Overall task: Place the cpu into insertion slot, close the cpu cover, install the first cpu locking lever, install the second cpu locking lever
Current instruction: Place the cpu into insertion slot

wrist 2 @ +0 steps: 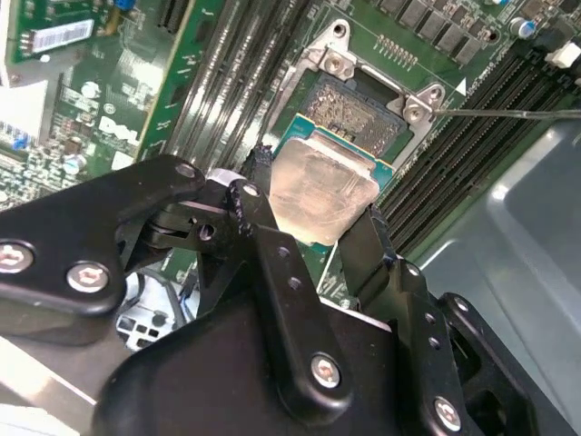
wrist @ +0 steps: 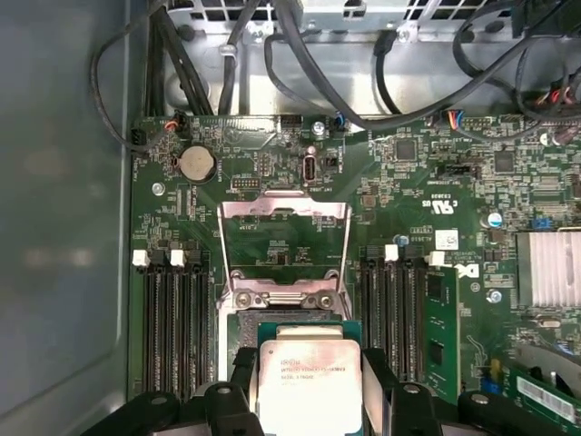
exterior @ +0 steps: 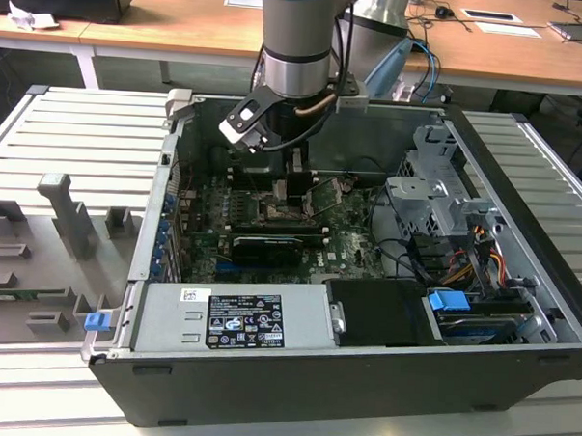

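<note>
Exterior view: arm point(exterior: 296, 54) reaches down into the open computer case point(exterior: 293, 402), over the middle of the motherboard point(exterior: 353, 242).
Second wrist view: fingers point(wrist 2: 265, 227) clamp opposite edges of the cpu point(wrist 2: 322, 195), which hangs over the insertion slot point(wrist 2: 363, 113) and doesn't look seated.
First wrist view: cpu cover point(wrist: 284, 208) is flipped open, clear of the slot.
Step one is in hand. My read: seating calls for squaring the chip to the slot and a gentle descent.
</note>
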`<state>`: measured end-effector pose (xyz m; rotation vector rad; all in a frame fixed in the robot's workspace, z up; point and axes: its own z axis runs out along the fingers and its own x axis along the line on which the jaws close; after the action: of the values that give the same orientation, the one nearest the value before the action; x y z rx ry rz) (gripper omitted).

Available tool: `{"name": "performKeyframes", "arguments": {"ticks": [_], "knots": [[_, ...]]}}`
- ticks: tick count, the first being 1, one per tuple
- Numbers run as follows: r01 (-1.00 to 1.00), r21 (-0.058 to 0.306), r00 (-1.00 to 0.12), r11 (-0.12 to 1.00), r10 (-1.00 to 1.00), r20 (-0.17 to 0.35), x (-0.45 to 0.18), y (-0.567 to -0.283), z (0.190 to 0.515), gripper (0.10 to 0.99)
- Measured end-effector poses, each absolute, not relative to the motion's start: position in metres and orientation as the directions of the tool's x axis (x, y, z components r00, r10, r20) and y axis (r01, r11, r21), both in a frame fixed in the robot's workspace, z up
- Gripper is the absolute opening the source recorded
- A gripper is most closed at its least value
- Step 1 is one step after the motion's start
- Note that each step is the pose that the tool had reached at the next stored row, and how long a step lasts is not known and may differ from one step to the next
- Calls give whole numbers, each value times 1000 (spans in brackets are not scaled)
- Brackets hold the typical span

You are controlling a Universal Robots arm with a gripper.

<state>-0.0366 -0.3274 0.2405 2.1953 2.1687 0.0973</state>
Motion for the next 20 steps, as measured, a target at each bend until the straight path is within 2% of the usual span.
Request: {"name": "performKeyframes", "arguments": {"ticks": [7,20], "knots": [[996,83,-16,15,1000,7,-39,-325,226,541],[997,83,-1,0,1000,7,-44,-319,211,541]]}}
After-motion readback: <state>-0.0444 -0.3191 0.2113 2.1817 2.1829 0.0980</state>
